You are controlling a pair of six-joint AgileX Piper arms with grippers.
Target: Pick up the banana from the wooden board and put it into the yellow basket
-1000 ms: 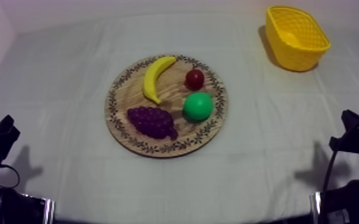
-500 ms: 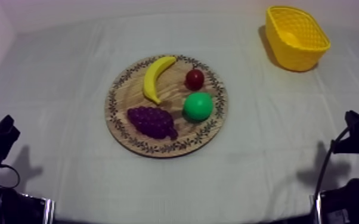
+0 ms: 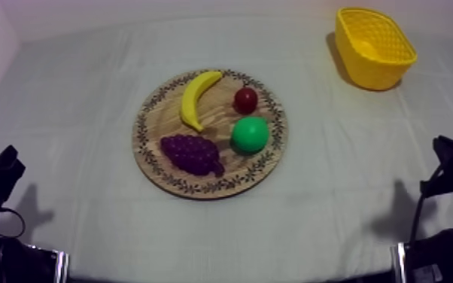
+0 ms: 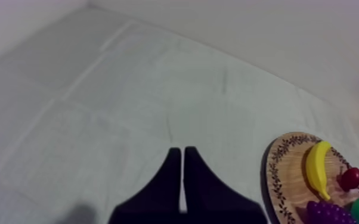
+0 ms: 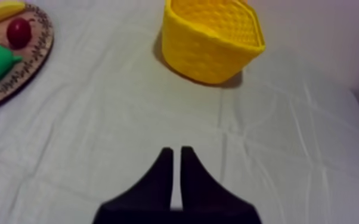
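The banana (image 3: 198, 98) lies on the round wooden board (image 3: 216, 120) in the middle of the worktop (image 3: 79, 113), just beside a small red fruit (image 3: 245, 99), with a pear (image 3: 250, 135) and a bunch of grapes (image 3: 192, 154) nearer the robot. The yellow basket (image 3: 370, 71) stands well apart at the far right. The left hand (image 4: 179, 150) and the right hand (image 5: 175, 150) are both closed on nothing, well above the cloth at their own sides.

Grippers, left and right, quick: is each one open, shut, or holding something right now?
Left gripper: shut, holding nothing.
Right gripper: shut, holding nothing.
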